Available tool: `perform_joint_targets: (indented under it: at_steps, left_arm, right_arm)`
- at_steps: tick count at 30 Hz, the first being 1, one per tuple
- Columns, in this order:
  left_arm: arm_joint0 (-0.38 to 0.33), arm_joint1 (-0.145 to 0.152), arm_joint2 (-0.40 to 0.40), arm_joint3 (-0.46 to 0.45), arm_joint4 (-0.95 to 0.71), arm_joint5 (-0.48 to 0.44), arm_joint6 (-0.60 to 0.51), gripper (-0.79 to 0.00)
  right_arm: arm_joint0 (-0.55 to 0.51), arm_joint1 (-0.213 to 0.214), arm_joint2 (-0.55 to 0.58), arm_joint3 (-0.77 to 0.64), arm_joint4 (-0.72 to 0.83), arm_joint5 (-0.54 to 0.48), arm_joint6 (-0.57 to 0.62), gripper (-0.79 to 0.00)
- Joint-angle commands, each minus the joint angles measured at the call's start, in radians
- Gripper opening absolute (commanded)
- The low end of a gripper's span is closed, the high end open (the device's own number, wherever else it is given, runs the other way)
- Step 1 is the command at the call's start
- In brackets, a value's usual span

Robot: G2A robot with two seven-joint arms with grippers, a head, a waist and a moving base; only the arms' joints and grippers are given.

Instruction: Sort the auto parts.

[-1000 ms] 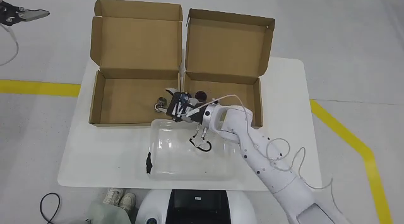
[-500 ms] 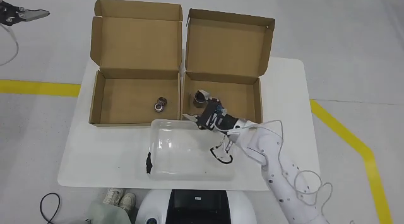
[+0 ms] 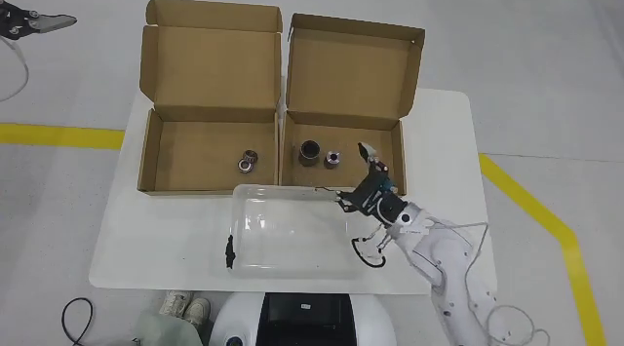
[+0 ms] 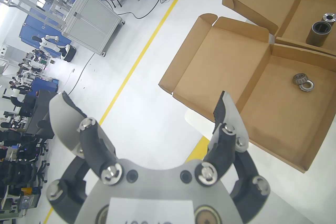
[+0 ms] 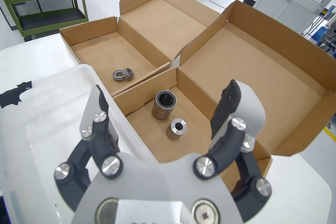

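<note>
Right jaws wide open, holding nothing, over right box (image 3: 351, 139) near edge, sleeve (image 3: 310, 151) and bushing (image 3: 333, 158) upright inside right box, two bearings (image 3: 247, 162) in left box (image 3: 195, 151) beside it, bin (image 3: 292, 239) just in front, left jaws open, well left of it, off counter (image 3: 439, 122)

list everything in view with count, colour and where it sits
cardboard boxes: 2, brown, open, side by side on the table
tapered bearings: 2, steel grey, touching, in the left box
sleeve: 1, dark grey, upright in the right box
bushing: 1, silver, beside the sleeve
plastic bin: 1, clear, in front of the boxes
tape: 1, black, on the bin's left rim
table: 1, white
left gripper: 1, silver-black, open, over the floor
right gripper: 1, silver-black, open, by the right box
</note>
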Motion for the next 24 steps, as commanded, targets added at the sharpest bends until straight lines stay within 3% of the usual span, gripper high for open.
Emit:
perform_joint_targets:
  at_steps: [1,13,24]
  left_arm:
    - [0.000,0.000,0.000,0.000,0.000,0.000,0.000,0.000]
    - [0.000,0.000,0.000,0.000,0.000,0.000,0.000,0.000]
    - [0.000,0.000,0.000,0.000,0.000,0.000,0.000,0.000]
  right_arm:
    - [-0.023,0.004,0.015,-0.012,0.002,0.012,-0.014,0.000]
    - [-0.241,0.033,0.158,-0.149,-0.014,0.116,-0.131,0.000]
    - [-0.515,0.050,0.321,-0.279,0.009,0.219,-0.283,0.000]
